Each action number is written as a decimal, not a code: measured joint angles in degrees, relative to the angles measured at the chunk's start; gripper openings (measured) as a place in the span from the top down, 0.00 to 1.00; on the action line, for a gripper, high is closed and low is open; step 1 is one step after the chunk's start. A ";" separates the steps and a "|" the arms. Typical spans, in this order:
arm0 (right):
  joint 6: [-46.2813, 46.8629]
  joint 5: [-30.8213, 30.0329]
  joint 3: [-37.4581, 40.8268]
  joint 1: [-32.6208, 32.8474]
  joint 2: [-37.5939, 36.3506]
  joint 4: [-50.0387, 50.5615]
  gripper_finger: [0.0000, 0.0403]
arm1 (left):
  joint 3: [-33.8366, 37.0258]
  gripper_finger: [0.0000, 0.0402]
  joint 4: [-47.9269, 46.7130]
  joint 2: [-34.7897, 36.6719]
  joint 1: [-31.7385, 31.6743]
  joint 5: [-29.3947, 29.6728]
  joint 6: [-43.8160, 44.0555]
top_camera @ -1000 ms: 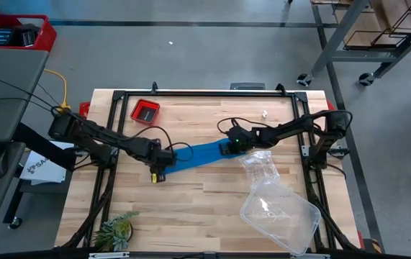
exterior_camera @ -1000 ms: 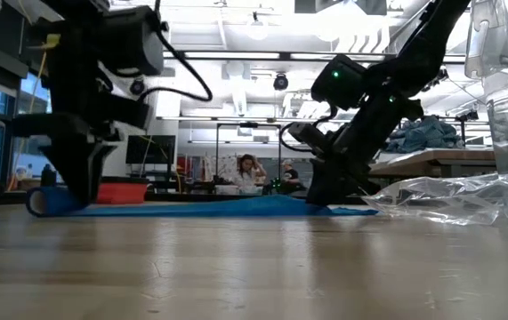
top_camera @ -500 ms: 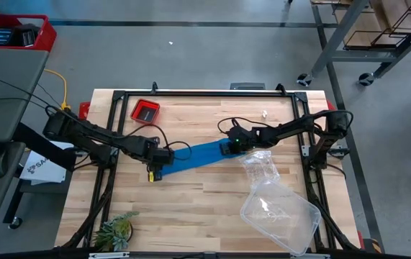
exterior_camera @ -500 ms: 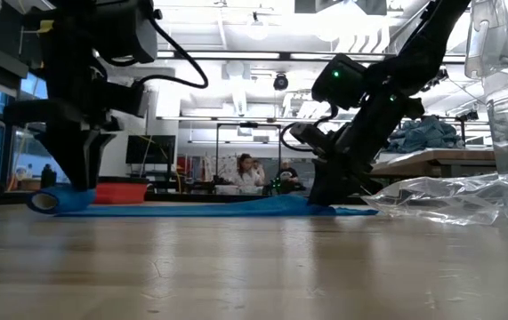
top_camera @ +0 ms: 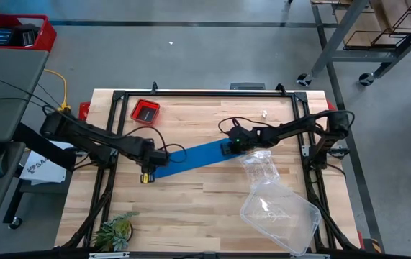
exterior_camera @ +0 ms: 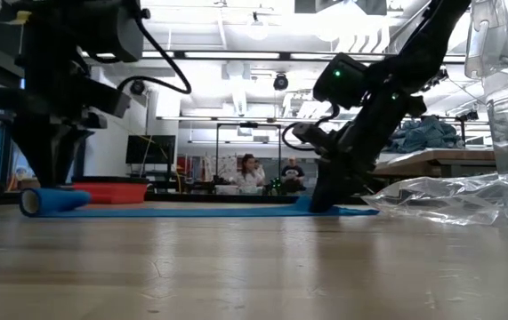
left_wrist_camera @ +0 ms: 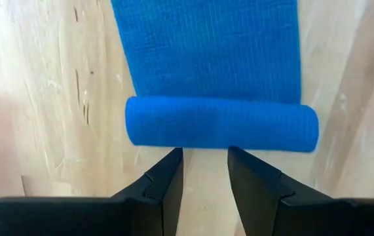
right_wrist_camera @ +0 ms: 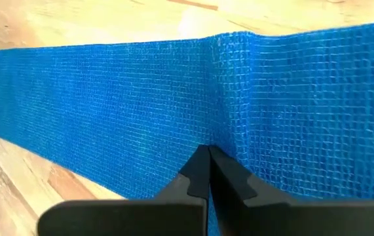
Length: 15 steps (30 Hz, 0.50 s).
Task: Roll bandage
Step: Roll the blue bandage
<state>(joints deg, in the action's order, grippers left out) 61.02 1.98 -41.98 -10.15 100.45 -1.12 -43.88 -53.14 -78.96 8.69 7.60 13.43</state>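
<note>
The bright blue bandage (top_camera: 198, 156) lies flat on the wooden table as a slanted strip. Its left end is wound into a short roll (left_wrist_camera: 221, 123), which also shows in the low view (exterior_camera: 53, 200). My left gripper (left_wrist_camera: 204, 156) is narrowly open at the roll's left side, fingers pointing down, one fingertip either side of the roll's middle. It also shows in the high view (top_camera: 147, 173). My right gripper (right_wrist_camera: 207, 157) is shut on top of the strip near its right end, seen in the high view (top_camera: 229, 148). My left gripper's fingertips (left_wrist_camera: 172, 160) are raised above the table near the roll's outer side (left_wrist_camera: 200, 141); I cannot tell whether they touch it. My right gripper's shut fingers press down on the flat strip (right_wrist_camera: 200, 141) near its right end, slanting down from the table's right. A crease (right_wrist_camera: 221, 85) runs across the strip from the fingertips. The strip lies on the table.
A crumpled clear plastic bag (top_camera: 259, 165) and a clear plastic tub (top_camera: 281, 212) lie right of the bandage. A small red tray (top_camera: 146, 111) sits at the far left. A green plant (top_camera: 115, 230) is at the near left corner.
My left gripper has moved toward the table's left edge, off the roll, which now shows uncovered beside its fingertips. The strip stays flat and my right gripper has kept its place.
</note>
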 joint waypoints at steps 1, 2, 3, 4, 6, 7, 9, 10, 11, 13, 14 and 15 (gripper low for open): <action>-0.16 0.00 0.03 -0.03 -0.30 0.62 1.00 | 0.00 0.72 -0.16 0.47 0.00 0.00 0.03; -0.50 0.00 0.07 -0.07 -0.42 0.95 1.00 | 0.00 0.72 -0.47 0.99 0.02 0.00 0.27; -0.53 0.02 0.07 -0.07 -0.60 1.13 1.00 | 0.00 0.72 -0.86 1.53 0.00 0.15 0.71; -0.59 0.00 0.07 -0.05 -0.69 1.31 1.00 | 0.00 0.72 -1.27 2.12 0.00 0.34 1.18; -0.49 0.04 0.07 -0.07 -0.71 1.29 1.00 | 0.00 0.72 -2.37 3.48 0.00 0.47 1.39; -0.46 0.04 0.07 -0.07 -0.71 1.25 1.00 | 0.00 0.72 -2.82 4.16 0.00 0.73 1.49; -0.46 0.04 0.07 -0.05 -0.71 1.23 1.00 | 0.00 0.72 -3.34 5.74 0.02 1.64 2.19; -0.46 0.04 0.07 -0.05 -0.71 1.19 1.00 | 0.00 0.72 -3.29 6.48 0.00 2.00 2.60; -0.48 0.06 0.07 -0.05 -0.71 1.17 1.00 | 0.00 0.72 -2.70 7.22 0.00 2.12 2.86; -0.59 0.07 0.05 -0.07 -0.71 1.01 1.00 | 0.00 0.72 1.75 8.53 0.00 2.10 2.86; -0.59 0.07 0.07 -0.07 -0.73 0.79 1.00 | -0.02 0.72 5.36 8.88 0.00 1.79 2.81; -0.59 0.09 0.06 -0.09 -0.74 0.73 1.00 | -0.06 0.72 9.00 8.97 0.00 1.27 2.30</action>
<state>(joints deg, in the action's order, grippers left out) 60.42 2.07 -41.92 -10.24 99.71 -0.38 -43.94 -44.14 -70.00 8.69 8.86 15.73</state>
